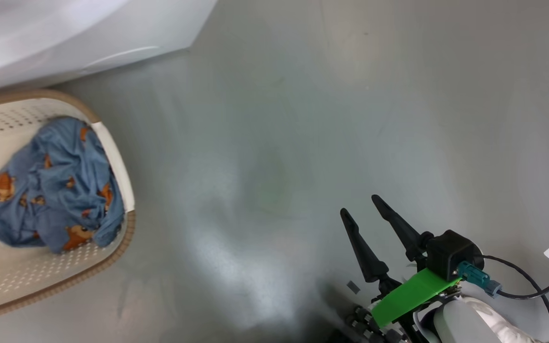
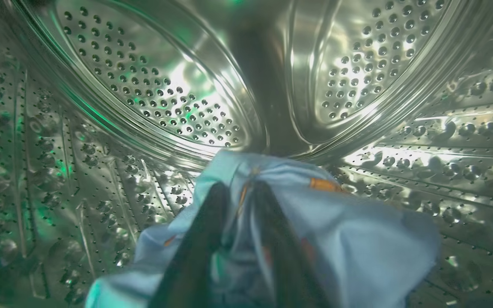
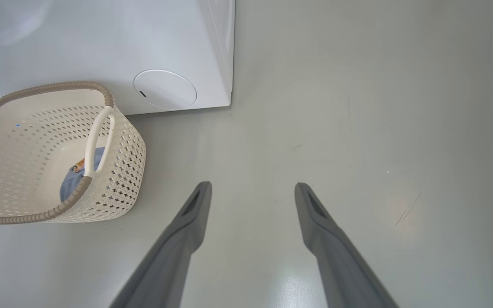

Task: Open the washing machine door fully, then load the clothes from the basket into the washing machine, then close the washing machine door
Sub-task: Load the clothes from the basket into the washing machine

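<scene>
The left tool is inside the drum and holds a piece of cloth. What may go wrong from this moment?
1. The blue cloth is draped around the fingers of the left tool inside the drum. When the tool opens and pulls back, the fabric may cling to it and be dragged out again.
2. More clothes lie in the basket. Ending the loading now would leave them unwashed.

Head down, left wrist deep in the drum (image 2: pixel 165 94).
Head and right wrist share basket (image 1: pixel 117 166), nine o'clock.
</scene>
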Robot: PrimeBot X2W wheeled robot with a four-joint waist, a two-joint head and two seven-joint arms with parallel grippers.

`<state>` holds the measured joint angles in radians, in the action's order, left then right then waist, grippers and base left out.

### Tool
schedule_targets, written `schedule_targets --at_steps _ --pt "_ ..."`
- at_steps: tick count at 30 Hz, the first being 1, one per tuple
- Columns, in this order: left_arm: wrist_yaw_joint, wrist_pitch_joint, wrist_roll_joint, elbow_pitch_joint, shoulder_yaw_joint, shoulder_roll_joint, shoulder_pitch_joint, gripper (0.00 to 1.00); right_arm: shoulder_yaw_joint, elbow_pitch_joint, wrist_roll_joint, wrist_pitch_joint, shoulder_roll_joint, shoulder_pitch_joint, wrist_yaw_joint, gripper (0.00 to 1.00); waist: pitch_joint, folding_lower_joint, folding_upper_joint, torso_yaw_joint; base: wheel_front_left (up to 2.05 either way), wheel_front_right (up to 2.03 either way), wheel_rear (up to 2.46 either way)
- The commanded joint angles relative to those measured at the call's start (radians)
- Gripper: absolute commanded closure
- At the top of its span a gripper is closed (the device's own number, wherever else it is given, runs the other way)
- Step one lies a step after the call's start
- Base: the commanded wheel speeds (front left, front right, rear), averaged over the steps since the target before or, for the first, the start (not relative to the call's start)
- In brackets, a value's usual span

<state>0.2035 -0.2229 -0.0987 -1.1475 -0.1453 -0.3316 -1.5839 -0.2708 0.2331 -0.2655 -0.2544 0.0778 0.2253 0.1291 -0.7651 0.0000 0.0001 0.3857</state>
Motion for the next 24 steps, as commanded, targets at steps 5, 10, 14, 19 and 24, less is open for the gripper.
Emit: schedule_targets --at_steps 5,10,14,19,24 --pt "0.043 -0.001 0.01 -0.026 -0.018 0.008 0.004 0.0 -0.009 -0.001 0.004 -0.007 0.016 -0.033 0.002 0.0 0.042 0.0 -0.0001 -0.042 0.0 0.0 0.0" --pt "0.071 0.005 0.0 -0.059 -0.019 0.041 0.016 0.0 -0.006 0.009 0.01 -0.007 0.019 -0.035 0.002 0.0 0.071 0.0 -0.0001 -0.066 0.0 0.0 0.0" --pt "0.084 -0.009 -0.025 -0.067 -0.007 0.079 0.039 0.0 0.007 0.014 0.016 -0.007 0.025 -0.04 0.002 0.0 0.102 0.0 -0.0001 -0.092 0.0 0.0 0.0" --pt "0.087 -0.025 -0.068 -0.062 0.015 0.136 0.082 0.0 0.033 0.011 0.025 -0.007 0.035 -0.039 0.002 0.0 0.132 0.0 -0.0001 -0.131 0.0 0.0 0.0" --pt "0.058 -0.035 -0.085 -0.036 0.01 0.183 0.148 0.0 0.055 0.008 0.038 -0.007 0.04 -0.045 0.002 0.0 0.165 0.0 -0.0001 -0.178 0.0 0.0 0.0"
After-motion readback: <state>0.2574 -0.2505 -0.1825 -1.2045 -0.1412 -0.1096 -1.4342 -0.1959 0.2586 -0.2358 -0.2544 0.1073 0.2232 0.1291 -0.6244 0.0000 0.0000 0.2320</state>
